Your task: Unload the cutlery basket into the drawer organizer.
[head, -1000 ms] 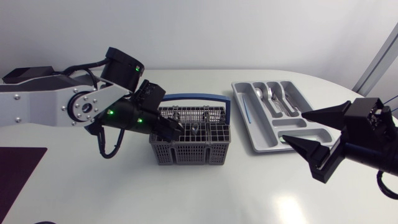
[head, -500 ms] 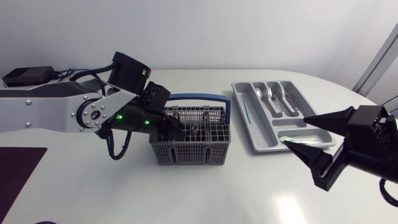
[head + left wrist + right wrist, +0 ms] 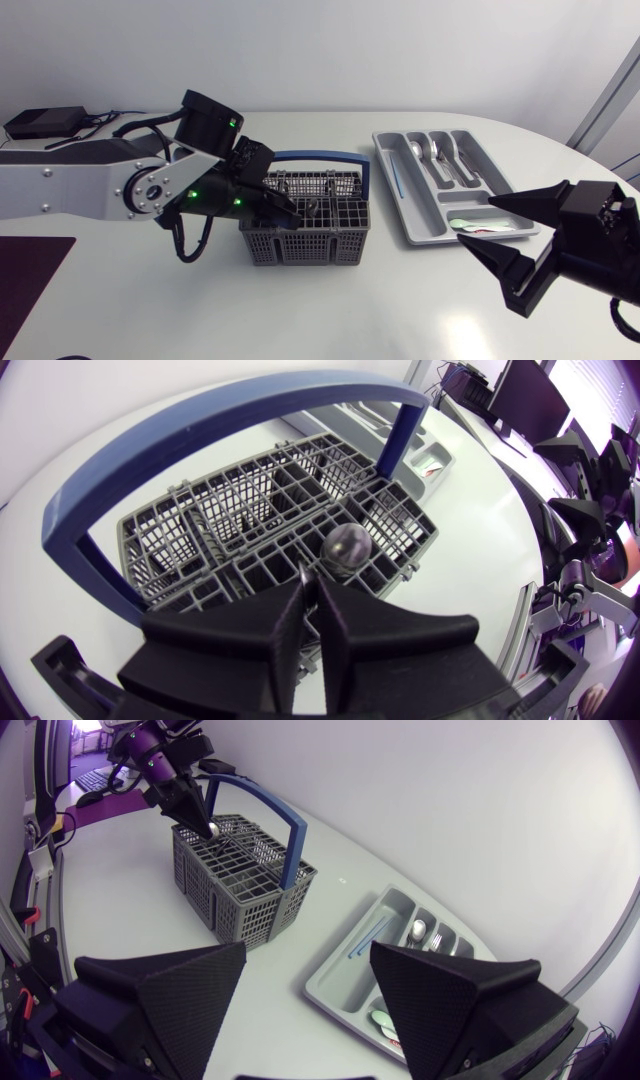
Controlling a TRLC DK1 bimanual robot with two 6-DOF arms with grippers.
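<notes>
The grey cutlery basket with a blue handle stands mid-table. My left gripper is down in its top, fingers nearly together on a thin cutlery piece at their tips. A rounded spoon bowl sticks up just ahead of the fingers. The grey drawer organizer lies to the right with spoons in its far compartments. My right gripper hangs open at the organizer's near end, holding nothing. In the right wrist view the basket and organizer lie ahead of the open gripper.
A thin blue item lies in the organizer's left slot, and a pale piece in its near compartment. A dark mat covers the table's front left corner. A black box sits at the back left.
My left gripper's fingers have come together inside the basket while the arm shifted slightly right. The right gripper has drifted a little toward the table's front edge.
</notes>
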